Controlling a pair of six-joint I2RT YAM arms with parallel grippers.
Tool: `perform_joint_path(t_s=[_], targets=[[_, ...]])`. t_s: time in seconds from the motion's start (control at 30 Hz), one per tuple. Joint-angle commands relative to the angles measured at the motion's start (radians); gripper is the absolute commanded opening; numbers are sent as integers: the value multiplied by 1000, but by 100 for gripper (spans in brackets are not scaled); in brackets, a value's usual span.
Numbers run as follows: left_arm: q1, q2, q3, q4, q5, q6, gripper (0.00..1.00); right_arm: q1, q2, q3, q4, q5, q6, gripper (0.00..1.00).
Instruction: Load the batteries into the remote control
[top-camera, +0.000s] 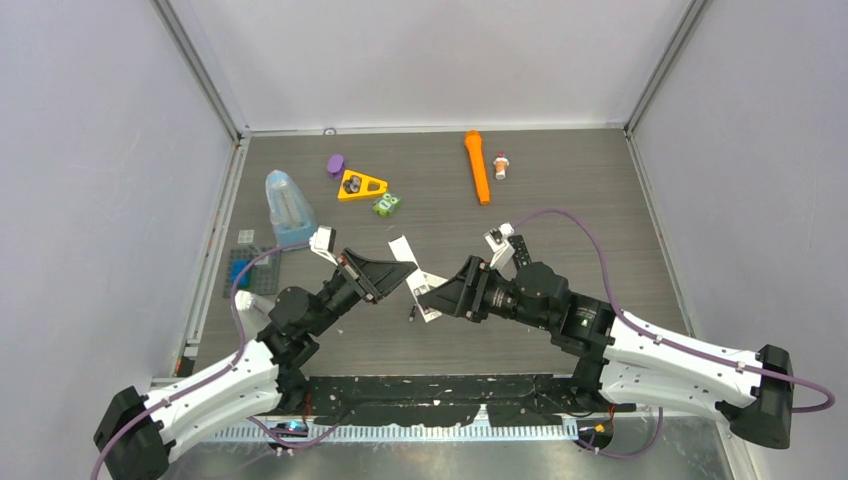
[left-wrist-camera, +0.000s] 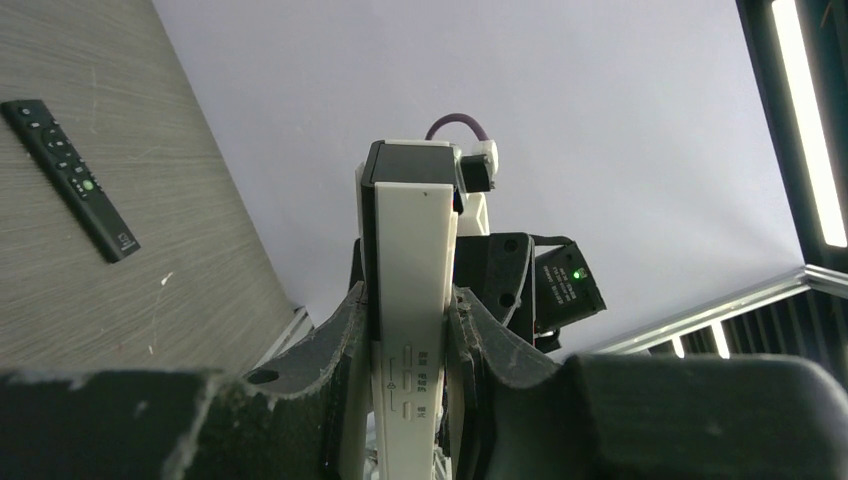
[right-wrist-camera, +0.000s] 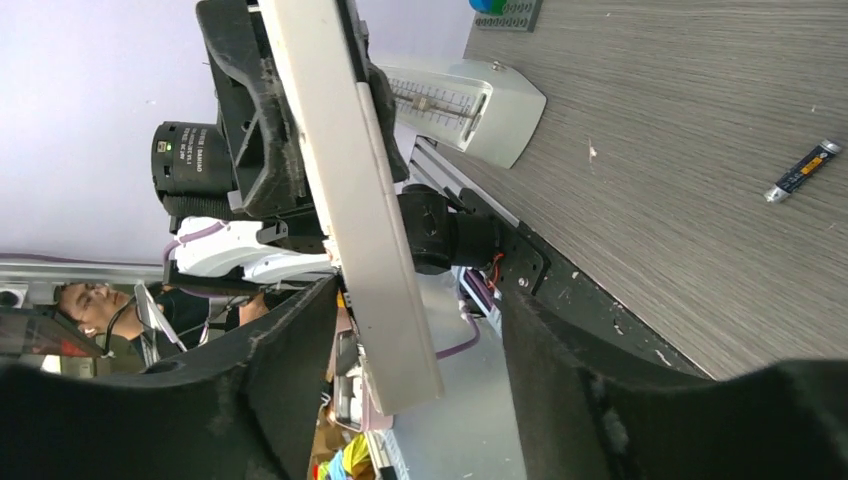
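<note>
in l. wrist view the remote control (left-wrist-camera: 412, 290) is cut off at btm edge, and its sides are covered by the fingers (left-wrist-camera: 335, 345). in r. wrist view its top end is cut off too. in top view a tiny dark item (top-camera: 411, 316) cannot be identified.

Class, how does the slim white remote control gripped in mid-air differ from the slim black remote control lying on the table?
The slim white remote control is clamped in the left gripper, off the table; the slim black remote control lies flat on it, untouched. The black remote control shows buttons; the white remote control shows only small marks. Both are slim rectangular bars.
</note>
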Motion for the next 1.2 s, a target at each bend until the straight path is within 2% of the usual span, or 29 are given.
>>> perform_joint_path(t_s=[0.0, 0.1, 0.23, 0.43, 0.57, 0.63, 0.73, 0.8, 0.87, 1.03, 1.17], targets=[[3, -26, 12, -22, -28, 29, 0, 6, 11, 25, 61, -35, -14, 60], [3, -28, 13, -26, -26, 30, 0, 6, 18, 28, 59, -32, -12, 47], [3, -27, 20, -28, -24, 33, 0, 6, 25, 26, 60, -36, -3, 36], [3, -22, 28, -30, -25, 37, 0, 6, 46, 29, 66, -49, 0, 25], [3, -26, 29, -42, -27, 45, 0, 6, 58, 40, 55, -51, -2, 24], [3, -31, 29, -53, -32, 51, 0, 6, 62, 49, 36, -47, -3, 28], [3, -53, 23, -93, -46, 70, 0, 6, 46, 49, 26, -28, -3, 60], [3, -79, 21, -150, -55, 98, 0, 6, 23, 47, 10, -2, -9, 76], [5, -118, 18, -248, -118, 138, 0, 6, 3, 54, -35, 23, -28, 82], [7, -259, 12, -594, -262, 261, 0, 6, -16, 61, -158, 132, -93, 85], [7, -387, 16, -854, -401, 314, 0, 6, 63, 68, -285, 258, -140, 72]])
